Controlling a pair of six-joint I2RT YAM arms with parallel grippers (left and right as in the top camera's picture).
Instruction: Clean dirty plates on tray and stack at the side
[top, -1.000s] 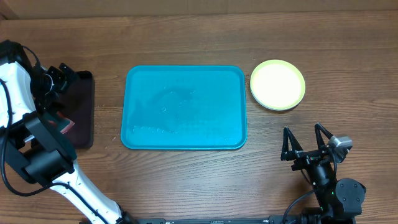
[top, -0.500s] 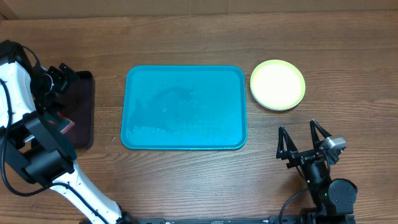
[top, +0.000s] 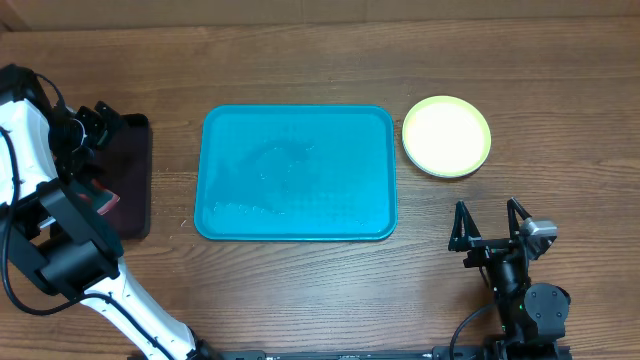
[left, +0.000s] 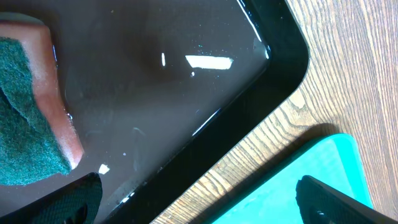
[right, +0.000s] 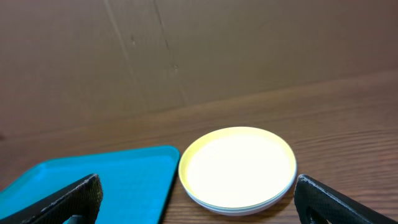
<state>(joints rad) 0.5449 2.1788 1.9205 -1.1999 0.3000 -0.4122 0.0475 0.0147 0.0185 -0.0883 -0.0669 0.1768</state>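
Note:
The plates (top: 446, 136) sit stacked on the wood just right of the tray, yellow-green rim on top; in the right wrist view the plates (right: 237, 167) show paler edges beneath the top one. The turquoise tray (top: 296, 172) lies mid-table with nothing on it, and its far right corner (right: 93, 186) shows at lower left. My right gripper (top: 487, 215) hovers open in front of the stack, apart from it (right: 208, 205). Over the black tray's right edge at far left, my left gripper (top: 98, 118) is open and holds nothing (left: 205, 208).
A black tray (left: 186, 81) with a wet sheen holds an orange sponge with a green scouring face (left: 31, 106). A corner of the turquoise tray (left: 311, 180) lies close beside it. A brown wall stands behind the table.
The right gripper drifted slightly left and back right, staying open near the front edge. The left arm, tray and plates have not moved.

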